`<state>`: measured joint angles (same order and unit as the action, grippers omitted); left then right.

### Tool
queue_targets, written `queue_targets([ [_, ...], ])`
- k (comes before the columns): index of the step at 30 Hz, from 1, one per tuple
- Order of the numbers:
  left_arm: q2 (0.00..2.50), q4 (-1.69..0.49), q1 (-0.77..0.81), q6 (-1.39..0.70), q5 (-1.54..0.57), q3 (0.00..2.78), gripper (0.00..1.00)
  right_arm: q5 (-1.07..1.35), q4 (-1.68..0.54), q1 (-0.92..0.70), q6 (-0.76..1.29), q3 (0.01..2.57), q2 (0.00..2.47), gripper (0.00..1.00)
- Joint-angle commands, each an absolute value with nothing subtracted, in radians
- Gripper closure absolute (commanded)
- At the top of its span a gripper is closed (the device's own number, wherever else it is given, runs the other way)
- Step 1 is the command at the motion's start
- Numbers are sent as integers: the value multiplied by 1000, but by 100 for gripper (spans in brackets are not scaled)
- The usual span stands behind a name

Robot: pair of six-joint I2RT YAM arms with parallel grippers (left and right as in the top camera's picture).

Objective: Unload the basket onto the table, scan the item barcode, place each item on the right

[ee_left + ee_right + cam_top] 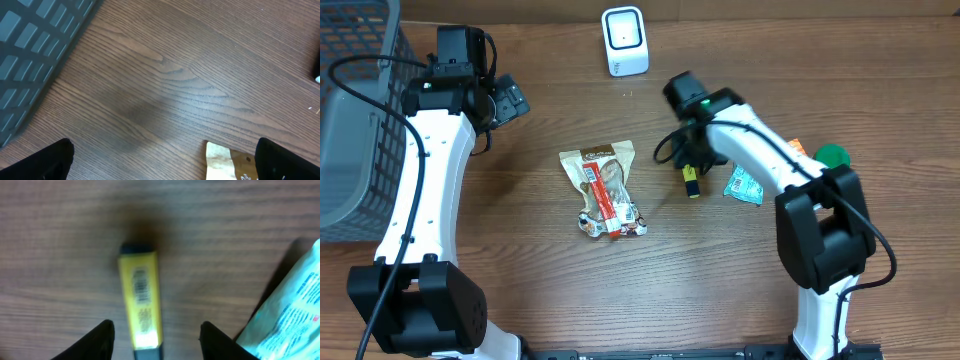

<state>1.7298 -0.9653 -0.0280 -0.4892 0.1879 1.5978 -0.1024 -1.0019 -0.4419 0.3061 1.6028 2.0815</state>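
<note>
One slim yellow stick, perhaps plastic, lies within the wide-open right end effector.

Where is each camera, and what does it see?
Overhead: above the table, looking down on left arm, right arm, snack bag, yellow stick.
Left wrist: on left arm, facing table and basket; left fingers show.
Right wrist: on right arm, over yellow stick; right fingers flank it.
Shared: yellow stick, in overhead and right wrist.
</note>
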Motion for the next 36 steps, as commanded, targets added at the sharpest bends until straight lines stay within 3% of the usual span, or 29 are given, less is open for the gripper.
queue_targets([
  [1,1721,-965,-32,-467,190,1604,0,-11,-993,-424,328,1578,2089,50],
  [11,1721,-965,-32,-468,190,1604,0,-36,-1133,-425,503,1570,2090,56],
  [13,1721,-965,-32,-467,190,1604,0,-75,-1141,-425,530,1570,2090,62],
  [16,1721,-965,-32,-467,190,1604,0,-77,-1155,-425,533,1570,2090,78],
  [23,1721,-965,-32,-467,190,1604,0,-112,-1173,-425,581,1552,2090,93],
  [28,1721,-965,-32,-467,190,1604,0,-80,-1127,-425,628,1481,2090,94],
  [36,1721,-965,-32,-467,190,1604,0,254,-1063,-426,628,1446,2089,92],
])
